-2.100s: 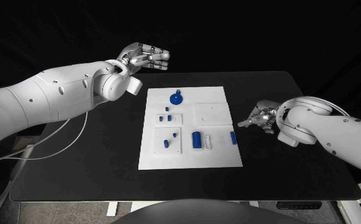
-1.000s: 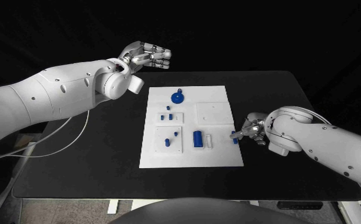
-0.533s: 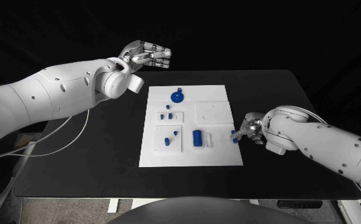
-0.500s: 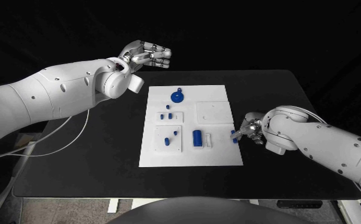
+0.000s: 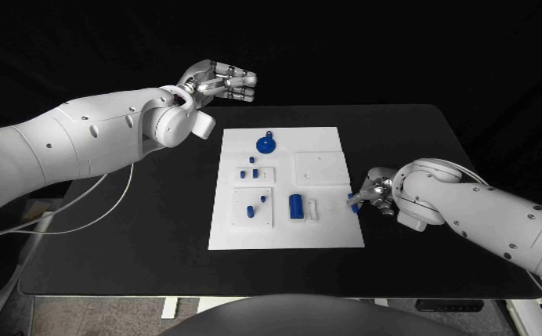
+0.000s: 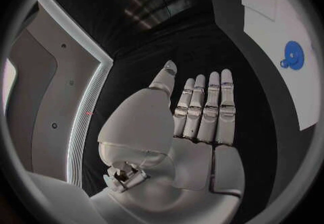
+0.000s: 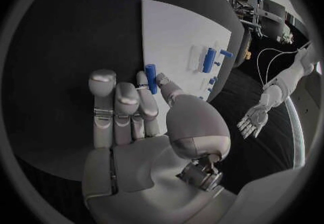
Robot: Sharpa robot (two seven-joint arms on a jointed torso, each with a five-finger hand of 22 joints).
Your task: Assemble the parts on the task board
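Right hand (image 5: 376, 193) at right edge of task board (image 5: 327, 236), pinching small blue peg (image 7: 150, 78) between thumb and fingertip. Left hand (image 5: 222, 83) raised behind table (image 5: 135, 250), fingers straight, side by side, holding nothing.

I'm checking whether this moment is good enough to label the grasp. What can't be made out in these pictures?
- Head view: the right hand covers most of the blue peg at the task board's right edge; contact is not visible.
- Right wrist view: the peg sits between thumb and finger, but whether it has lifted off the board is hidden.
- Head view: the small blue parts are too small to tell their shapes.
- Left wrist view: the board is cut off by the circle's rim.
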